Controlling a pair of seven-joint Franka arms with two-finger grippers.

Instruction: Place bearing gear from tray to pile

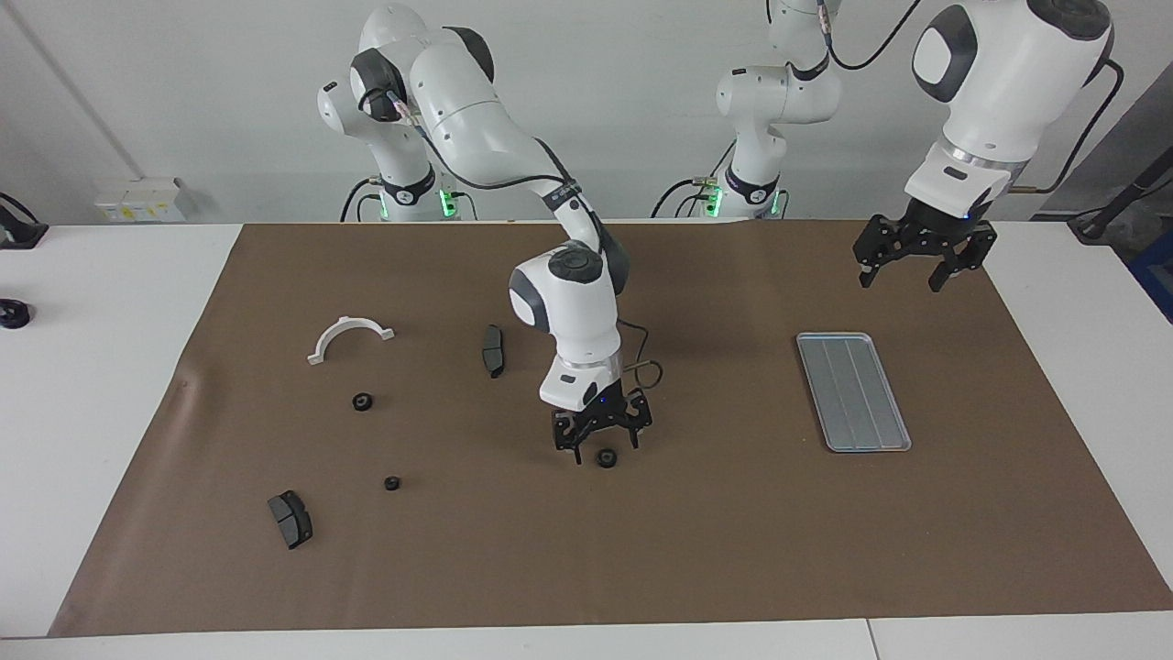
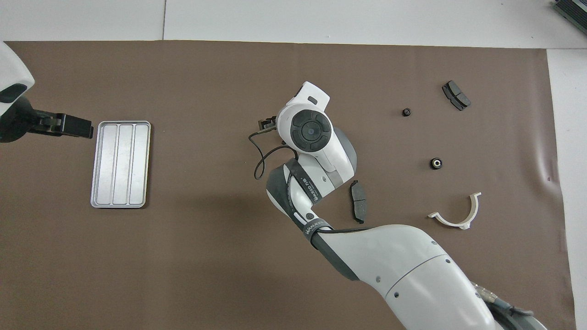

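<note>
From overhead my right arm's wrist hides its end effector [image 1: 600,438]; facing, I see it spread wide, low over one bearing gear [image 1: 606,457] lying on the brown mat mid-surface. The tray [image 1: 853,390] sits bare toward the left arm's end. My left end effector [image 1: 924,246], also wide and holding nothing, hangs raised, half cut off overhead.

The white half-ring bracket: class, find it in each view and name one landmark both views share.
Facing view: white half-ring bracket lies toward the picture's left, above a small black gear.
Overhead view: it lies toward the picture's right, below that gear.
Shared landmark: the silver tray toward the left arm's end.
</note>
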